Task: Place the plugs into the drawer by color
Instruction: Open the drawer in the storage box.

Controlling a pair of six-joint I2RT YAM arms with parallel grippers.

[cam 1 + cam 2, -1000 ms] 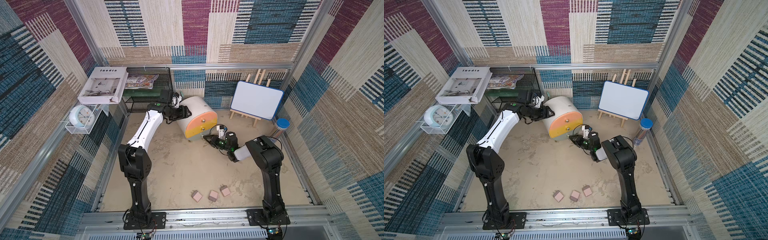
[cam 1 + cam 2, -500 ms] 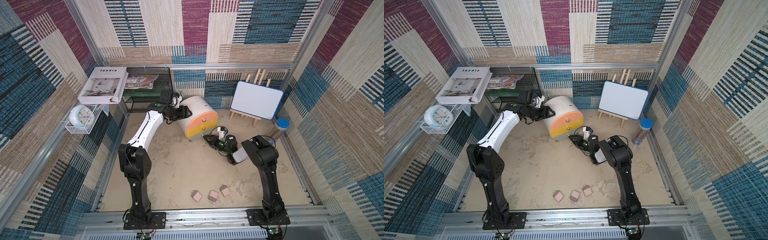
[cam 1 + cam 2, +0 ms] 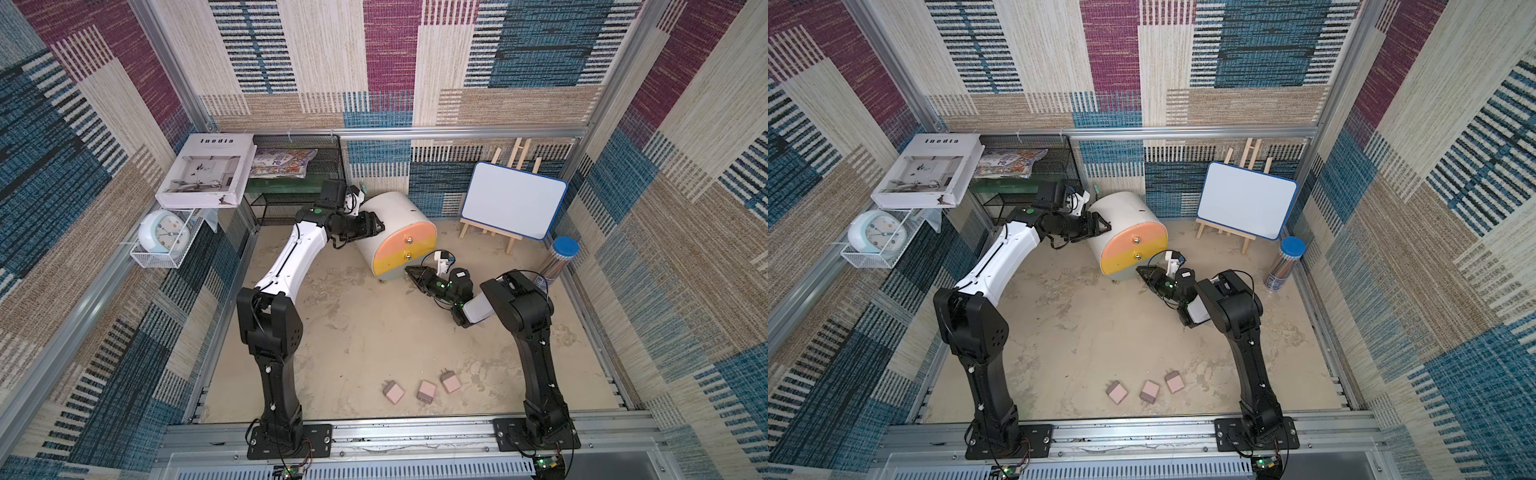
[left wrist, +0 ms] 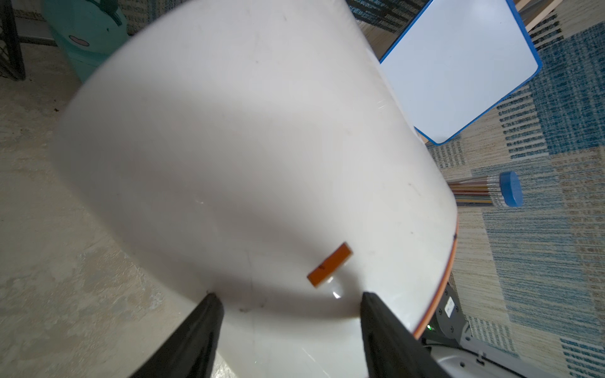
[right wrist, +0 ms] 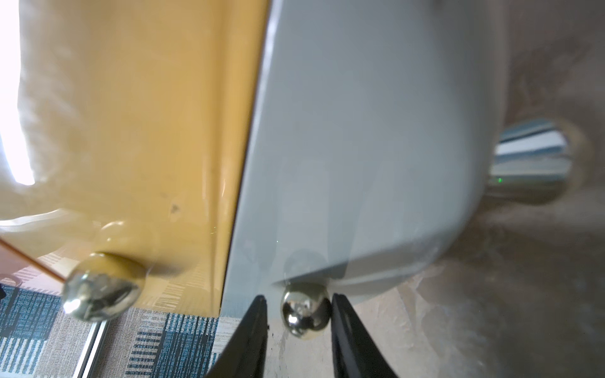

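Observation:
The drawer is a white barrel cabinet lying at the back, its peach, yellow and grey fronts all closed. My right gripper is open at the grey front. Its fingers straddle the small metal knob, with a gap on one side. My left gripper is open, its fingertips spread against the cabinet's white side. Three pink plugs lie near the front edge, far from both grippers. No other plugs show.
A whiteboard on a wooden easel stands at the back right, with a blue-lidded pencil tube beside it. A black wire-mesh shelf, a book and a clock in a white basket occupy the back left.
The right arm's elbow has shifted a little toward the cabinet, its gripper staying at the grey front. The left arm and the pink plugs have not moved.

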